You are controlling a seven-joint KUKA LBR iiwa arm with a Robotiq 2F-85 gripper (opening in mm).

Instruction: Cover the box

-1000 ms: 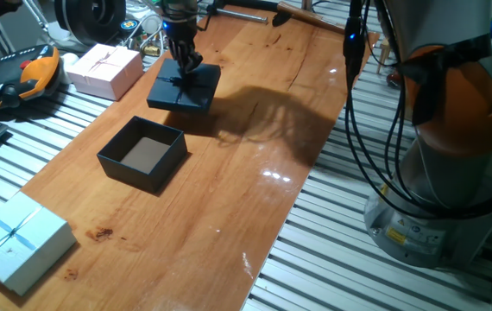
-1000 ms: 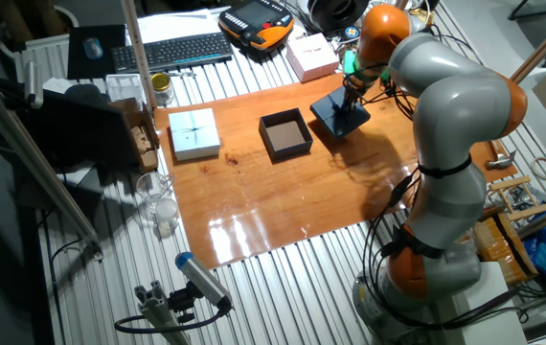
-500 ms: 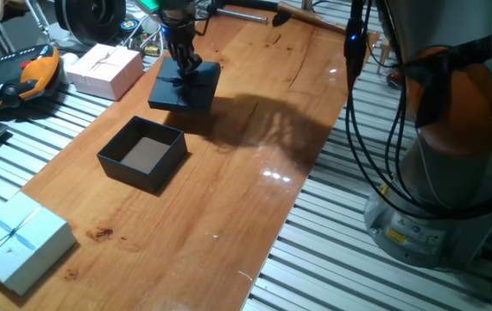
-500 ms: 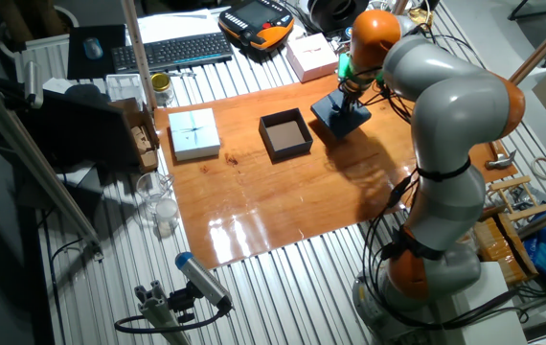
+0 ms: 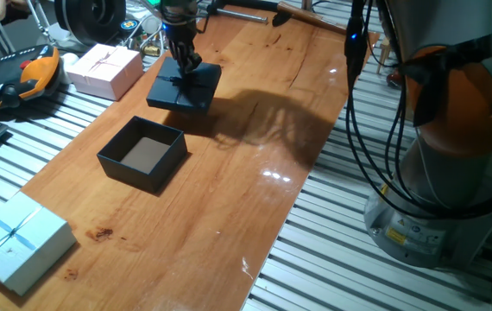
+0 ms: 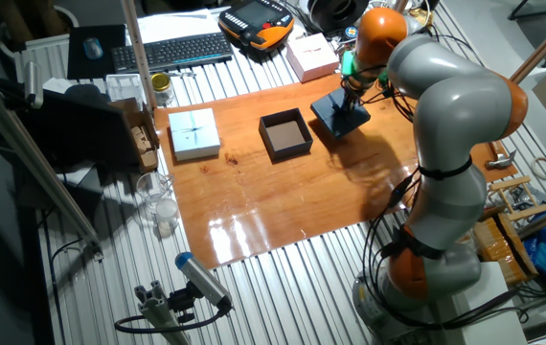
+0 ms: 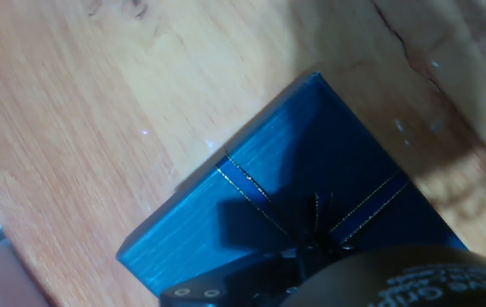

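The box [image 5: 142, 154] is a small open black square with a brownish floor, standing on the wooden table's left half; the other fixed view shows the box [image 6: 285, 134] mid-table. Beyond it, the flat black lid [image 5: 196, 91] with a thin ribbon hangs tilted well above the wood. My gripper [image 5: 186, 71] comes down onto the lid's middle and is shut on the lid at the bow. From the other side the gripper [image 6: 352, 96] and lid [image 6: 350, 117] sit right of the box. In the hand view the lid [image 7: 294, 162] lies in the lower part of the frame, its bow under my fingers.
A pink gift box [image 5: 104, 69] stands on the slats left of the lid. A pale blue gift box [image 5: 15, 240] sits near the front left corner. An orange teach pendant [image 5: 22, 78] and a keyboard [image 6: 172, 50] lie off the table. The arm's base [image 5: 453, 130] stands at the right.
The lid and gripper have barely moved.
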